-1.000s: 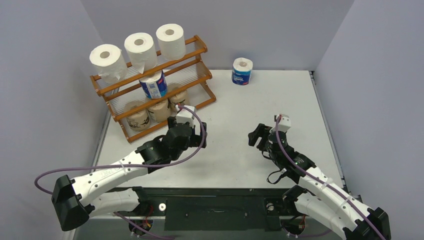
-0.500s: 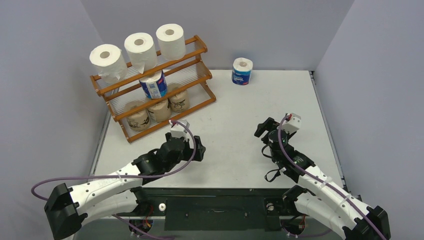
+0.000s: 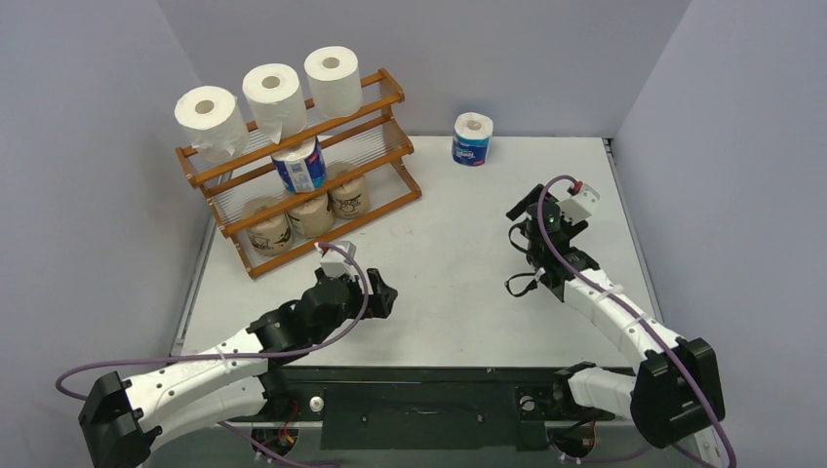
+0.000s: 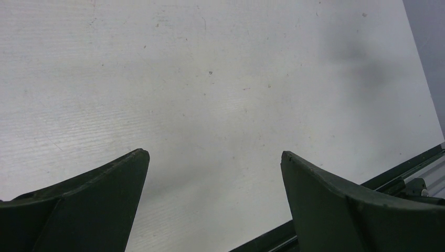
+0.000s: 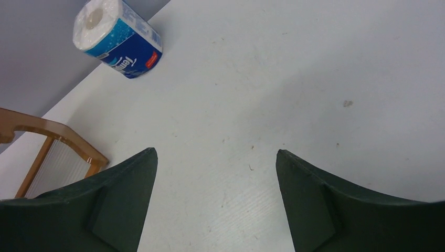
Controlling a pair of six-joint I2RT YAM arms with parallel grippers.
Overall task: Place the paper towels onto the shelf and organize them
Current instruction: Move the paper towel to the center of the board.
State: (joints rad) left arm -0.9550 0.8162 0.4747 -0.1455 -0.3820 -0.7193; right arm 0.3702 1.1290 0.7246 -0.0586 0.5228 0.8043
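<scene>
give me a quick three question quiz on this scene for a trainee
1. True or false: every roll is already on the shelf.
2. Which tier holds the three brown rolls? A top, B middle, C bottom.
3. Fill in: the blue-and-white roll standing on the table is nearer the ____ gripper.

Key
1. False: that one roll is off the shelf, near the back wall.
2. C.
3. Right: the right gripper is the closer one, and its wrist camera shows the roll.
</scene>
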